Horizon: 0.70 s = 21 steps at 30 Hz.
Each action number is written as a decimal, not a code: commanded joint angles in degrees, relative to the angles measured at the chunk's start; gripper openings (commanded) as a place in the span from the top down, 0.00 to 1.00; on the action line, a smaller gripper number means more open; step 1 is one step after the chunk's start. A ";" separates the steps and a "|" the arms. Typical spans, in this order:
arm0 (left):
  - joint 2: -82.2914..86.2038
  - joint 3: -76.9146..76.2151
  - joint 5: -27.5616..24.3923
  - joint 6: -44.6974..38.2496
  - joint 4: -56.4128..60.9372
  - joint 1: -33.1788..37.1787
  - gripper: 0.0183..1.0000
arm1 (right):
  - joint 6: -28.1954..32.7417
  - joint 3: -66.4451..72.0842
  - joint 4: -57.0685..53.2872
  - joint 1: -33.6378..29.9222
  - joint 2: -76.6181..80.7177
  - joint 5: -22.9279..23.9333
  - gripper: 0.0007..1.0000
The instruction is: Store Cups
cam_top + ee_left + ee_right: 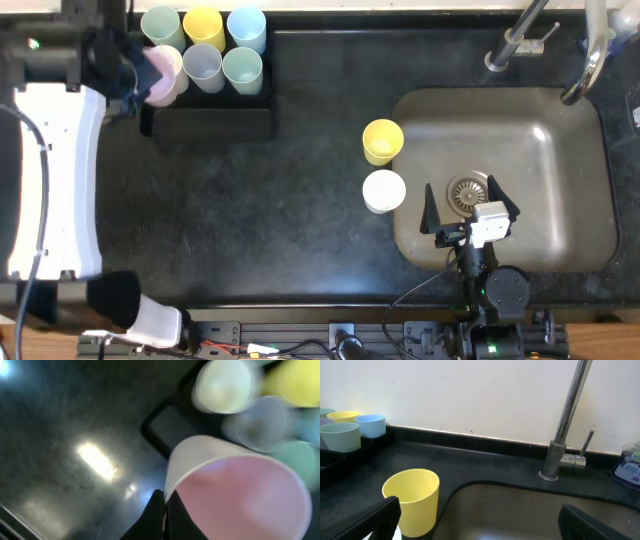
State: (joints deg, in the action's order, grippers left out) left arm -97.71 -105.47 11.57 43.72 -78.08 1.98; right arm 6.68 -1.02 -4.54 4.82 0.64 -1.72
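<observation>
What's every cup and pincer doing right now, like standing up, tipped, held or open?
Pink cup: tilted, held by its rim.
Left pincer: shut on the pink cup.
Tray cups: six, all upright.
Yellow cup: upright, not held.
White cup: standing, not held; can't tell which way up.
Right pincer: open, holding nothing.

Overhead, close wrist views; shared cups (242, 68)

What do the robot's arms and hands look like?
The right hand has two black fingers on a white block, with a round black joint behind. The left arm wears a long white shell with a thin black cable; the left hand is black.
</observation>
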 commanded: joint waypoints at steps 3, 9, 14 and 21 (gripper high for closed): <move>1.53 11.72 -10.73 0.70 7.13 7.82 0.98 | 0.00 0.74 0.28 0.02 -0.44 -0.59 0.00; -1.40 11.72 -11.67 0.70 8.24 10.25 0.98 | 0.00 0.74 0.28 0.02 -0.44 -0.59 0.00; -4.46 11.72 -11.45 0.74 10.84 10.27 0.98 | 0.00 0.74 0.28 0.02 -0.44 -0.59 0.00; -7.32 11.72 -10.12 1.81 12.04 10.29 0.98 | 0.00 0.74 0.28 0.02 -0.44 -0.59 0.00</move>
State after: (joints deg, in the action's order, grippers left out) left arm -104.25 -93.78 0.62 44.10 -66.13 12.25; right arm 6.66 -1.04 -4.54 4.82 0.64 -1.72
